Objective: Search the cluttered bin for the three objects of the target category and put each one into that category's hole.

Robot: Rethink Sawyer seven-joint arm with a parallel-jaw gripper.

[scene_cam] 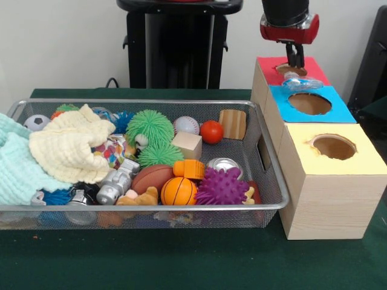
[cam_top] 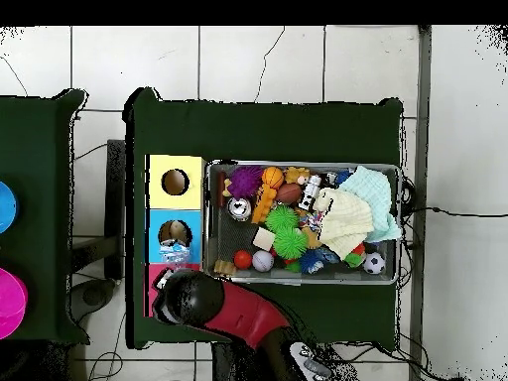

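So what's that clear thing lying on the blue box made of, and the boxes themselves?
The bottle looks like thin crinkly plastic: translucent and glinting. The boxes appear to be pale wood, with grain visible on their sides, topped with matte coloured sheets, perhaps paper.

Three wooden boxes in a row at the table's edge beside the bin: one red-topped, one blue-topped, one yellow-topped, each with one round hole. One wire-mesh bin. One translucent bottle on the blue top. Two green spiky balls, one purple spiky ball. One basketball, one baseball, one soccer ball. Two cloths, yellow and mint.
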